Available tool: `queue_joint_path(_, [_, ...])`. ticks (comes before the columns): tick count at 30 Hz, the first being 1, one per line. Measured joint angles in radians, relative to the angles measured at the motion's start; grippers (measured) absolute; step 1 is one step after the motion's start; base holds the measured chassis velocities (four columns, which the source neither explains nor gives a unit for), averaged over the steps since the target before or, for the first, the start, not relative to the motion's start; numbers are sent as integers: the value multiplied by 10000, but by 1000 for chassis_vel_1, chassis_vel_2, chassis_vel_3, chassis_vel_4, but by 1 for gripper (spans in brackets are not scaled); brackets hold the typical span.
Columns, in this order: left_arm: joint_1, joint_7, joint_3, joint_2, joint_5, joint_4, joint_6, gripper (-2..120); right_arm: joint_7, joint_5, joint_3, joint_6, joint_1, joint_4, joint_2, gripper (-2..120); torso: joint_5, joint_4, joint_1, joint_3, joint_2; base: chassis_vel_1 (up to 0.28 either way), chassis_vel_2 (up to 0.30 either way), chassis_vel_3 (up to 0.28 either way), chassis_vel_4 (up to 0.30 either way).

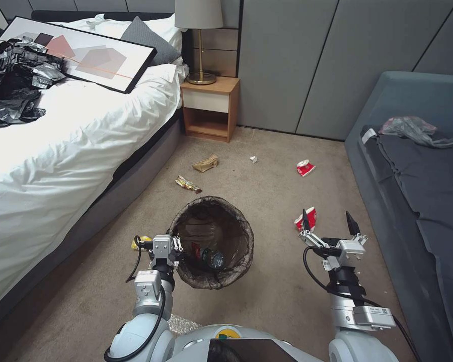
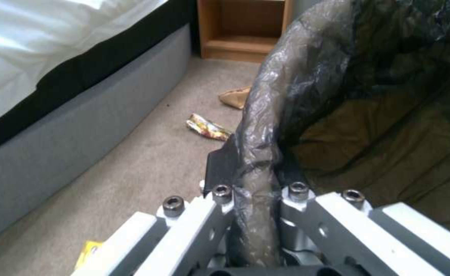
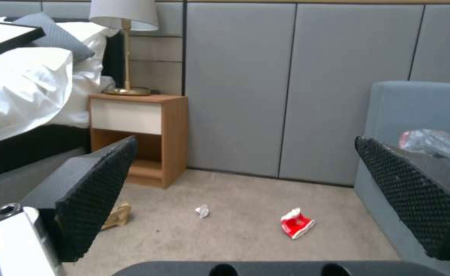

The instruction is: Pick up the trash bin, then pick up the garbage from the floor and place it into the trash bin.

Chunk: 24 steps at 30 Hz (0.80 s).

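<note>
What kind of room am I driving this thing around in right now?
Most likely a bedroom, perhaps a hotel room: a bed with white bedding, a wooden nightstand carrying a lamp, and a grey sofa along the opposite side, with padded wall panels behind.

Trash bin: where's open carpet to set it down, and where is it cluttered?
Bare carpet lies right of the trash bin, toward the open right pincer and sofa. Crowded ahead: brown paper bag, yellow wrapper, tissue scrap, red packet. Left pincer grips the bin's rim.
</note>
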Motion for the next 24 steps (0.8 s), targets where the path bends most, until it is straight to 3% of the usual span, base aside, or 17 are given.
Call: queue_joint_path(24, [2,0,2,0,0,0,0,3,-119,108,198,-68,178,-18,-33,100,1,0,0,-1,0,-127,120,132,-123])
